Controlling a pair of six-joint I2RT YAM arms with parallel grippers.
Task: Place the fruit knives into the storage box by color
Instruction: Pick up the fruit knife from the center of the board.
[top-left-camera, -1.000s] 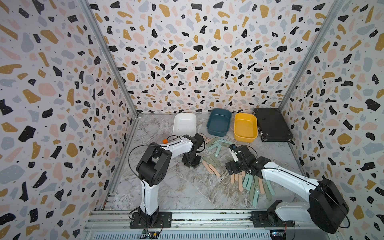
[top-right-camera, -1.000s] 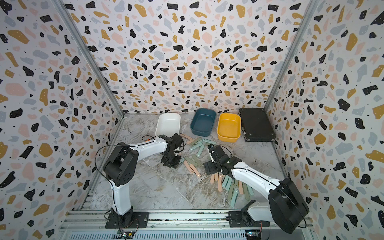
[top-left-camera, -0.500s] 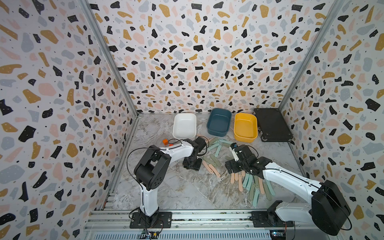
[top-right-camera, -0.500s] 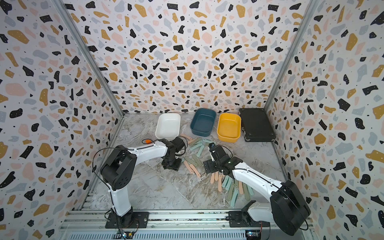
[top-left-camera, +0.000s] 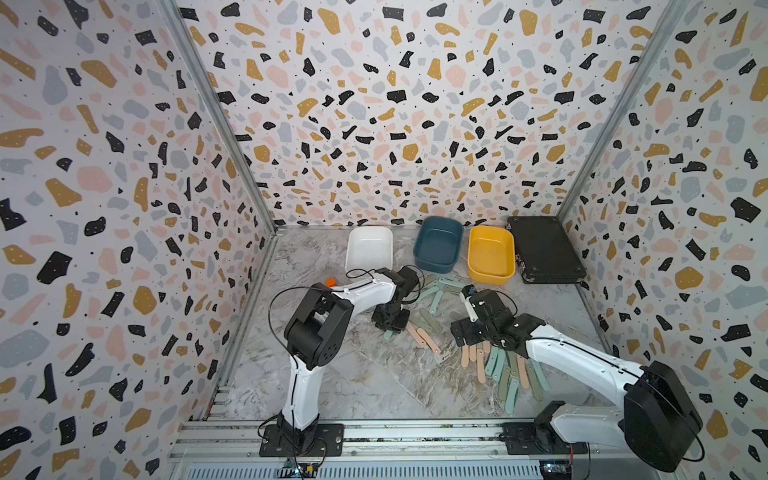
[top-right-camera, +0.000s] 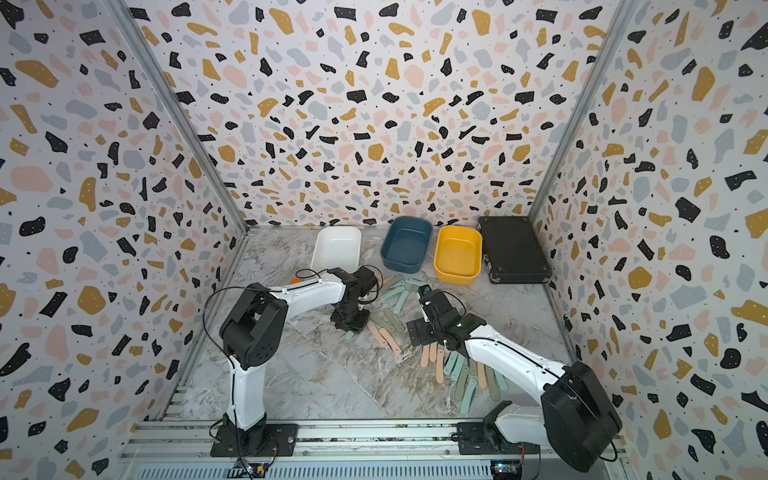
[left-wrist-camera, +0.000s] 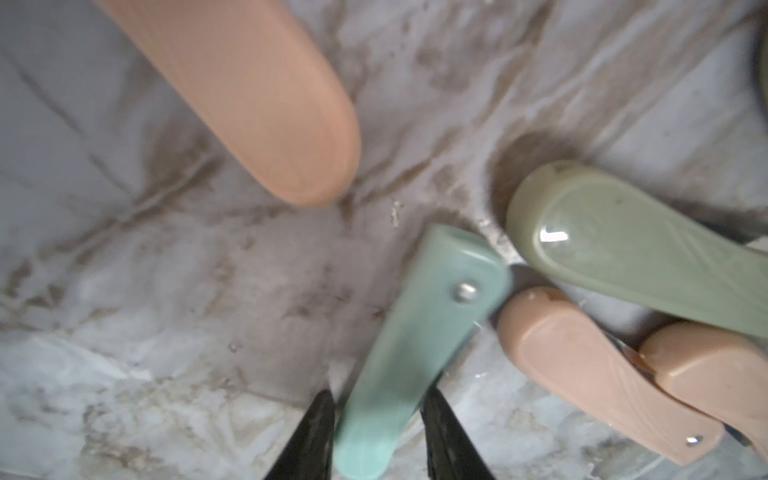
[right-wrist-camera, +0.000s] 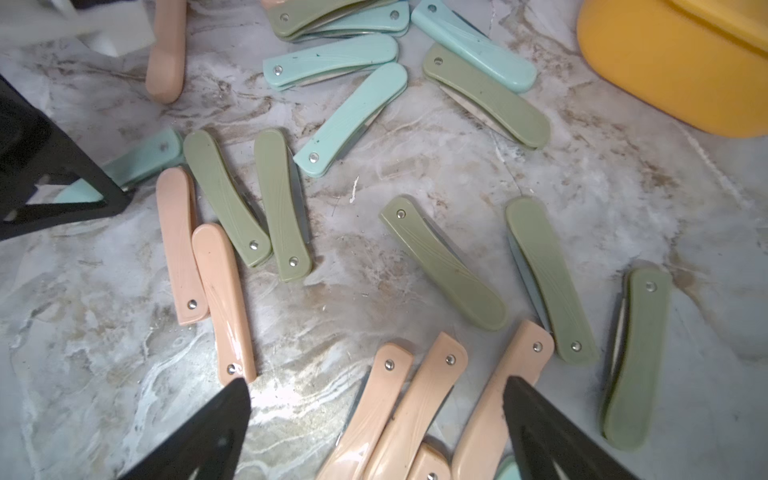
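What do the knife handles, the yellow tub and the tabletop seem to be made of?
Knife handles: probably moulded plastic with a satin finish; they show fine moulded lines, soft glare and a small metal rivet.
Yellow tub: likely plastic, smooth with a mild sheen and rounded corners.
Tabletop: it has a marble pattern, but whether it is stone or a printed sheet cannot be told.

Speckled terrazzo walls (top-left-camera: 395, 104) on three sides, metal posts (top-left-camera: 223, 124) in the corners, grey marbled floor (top-left-camera: 374, 374), even light

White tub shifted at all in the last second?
No. The white tub sits the same beside the dark teal tub, near the back wall.
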